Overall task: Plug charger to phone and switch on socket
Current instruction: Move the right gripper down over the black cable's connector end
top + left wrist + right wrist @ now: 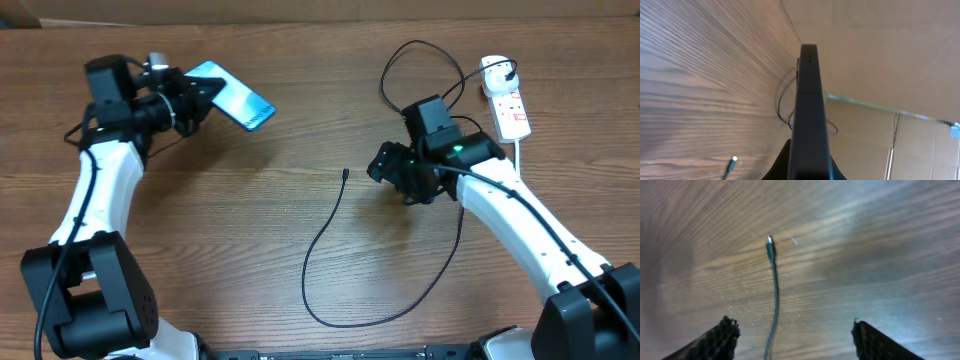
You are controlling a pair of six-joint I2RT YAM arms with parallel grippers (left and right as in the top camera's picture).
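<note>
My left claw (200, 97) gripped the phone (236, 100) by one end, presumably to present its port. My right claw (795, 340) hung wide astride the charger (774, 295), its connector tip (770, 242) just ahead of the fingers, placed for a pinch. The socket (508, 105) lay well behind that claw.

A brown wood-grain table (250, 220) meets a plain cardboard wall (880, 60) along its far edge.

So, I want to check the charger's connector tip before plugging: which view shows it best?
The right wrist view: the connector tip shows close and clear. Overhead shows the connector tip only as a speck; the left wrist view catches it small and blurred beside the phone.
</note>
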